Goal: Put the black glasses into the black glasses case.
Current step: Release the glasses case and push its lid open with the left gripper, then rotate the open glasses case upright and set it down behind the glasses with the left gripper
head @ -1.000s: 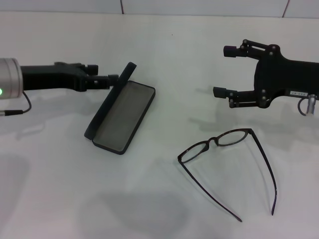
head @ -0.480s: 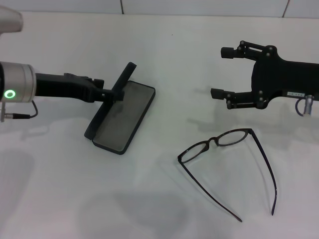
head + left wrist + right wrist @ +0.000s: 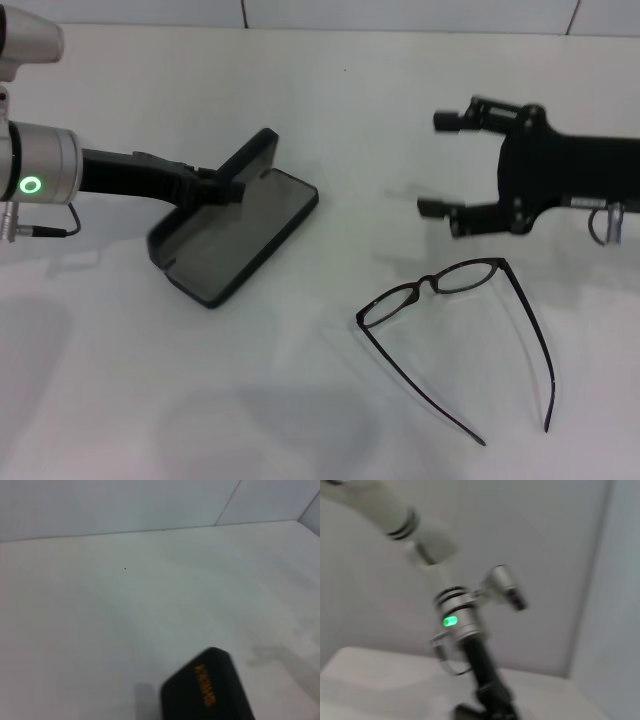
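Far left in the head view: left gripper (image 3: 228, 187), black, on a silver wrist with a green light, reaching in over the white tabletop (image 3: 330, 110) and starting to close, still mostly open, at the raised lid of the flat rectangular black glasses case (image 3: 235, 236). Compared with a second ago, lid tipped further back and whole case slid and turned slightly, its near corner now closer to the table's left side; grey-lined base lying open and facing up, nothing inside. Judged from this: opening step close to done, case ready to receive, lid in need of holding so it does not fall shut. In the left wrist view, only one rounded black corner of the lid with small orange lettering, over bare white surface. Centre right, near the front edge: thin black-framed glasses (image 3: 455, 330) with rounded clear lenses, lying flat on the table in the same spot as before, untouched, well apart from the case. Frame front angled toward the back, both long slim temple arms unfolded and pointing toward the robot, splayed apart. As they lie, too wide for the case; arms likely to need folding, and thin frame low on the table likely awkward to pinch. Far right: right gripper (image 3: 440, 165), black, fingers spread wide apart, empty, hovering behind the glasses, shifted slightly leftward since a second ago.
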Robot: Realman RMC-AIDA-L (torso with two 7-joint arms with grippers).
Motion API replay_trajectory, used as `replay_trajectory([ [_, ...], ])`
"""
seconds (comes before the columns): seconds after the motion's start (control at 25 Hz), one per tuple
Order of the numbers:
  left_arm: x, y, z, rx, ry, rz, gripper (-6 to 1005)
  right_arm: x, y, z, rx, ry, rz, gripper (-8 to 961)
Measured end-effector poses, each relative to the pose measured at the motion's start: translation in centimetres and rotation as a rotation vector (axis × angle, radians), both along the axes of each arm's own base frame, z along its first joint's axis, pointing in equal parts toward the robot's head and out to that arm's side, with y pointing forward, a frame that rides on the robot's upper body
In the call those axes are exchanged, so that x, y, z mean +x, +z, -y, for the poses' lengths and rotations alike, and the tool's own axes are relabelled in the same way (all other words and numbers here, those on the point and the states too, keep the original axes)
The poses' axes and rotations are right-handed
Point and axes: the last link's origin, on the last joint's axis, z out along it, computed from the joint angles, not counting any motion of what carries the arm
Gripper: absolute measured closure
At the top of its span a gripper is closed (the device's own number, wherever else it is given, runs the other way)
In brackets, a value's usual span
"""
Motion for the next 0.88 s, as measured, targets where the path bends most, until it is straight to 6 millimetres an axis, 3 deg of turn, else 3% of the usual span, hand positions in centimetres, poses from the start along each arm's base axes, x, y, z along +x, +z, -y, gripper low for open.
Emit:
replay_trajectory([
  [0.24, -0.2, 0.4, -0.1, 0.008, 0.007, -0.007, 526, -0.2, -0.3, 3.0, -0.209, 0.165, 0.115, 106],
  [0.36, 0.0, 1.2, -0.6, 0.020, -0.004, -0.014, 710, 0.1, -0.7, 4.0, -0.272, 0.198, 0.158, 107],
  [0.64, 1.1, 2.0, -1.8, 0.007, -0.076, -0.062, 769, 0.3, -1.7, 4.5, -0.278, 0.202, 0.172, 109],
  [0.88, 4.2, 2.0, -3.7, -0.013, -0.230, -0.129, 802, 0.9, -1.9, 5.0, -0.263, 0.207, 0.159, 111],
])
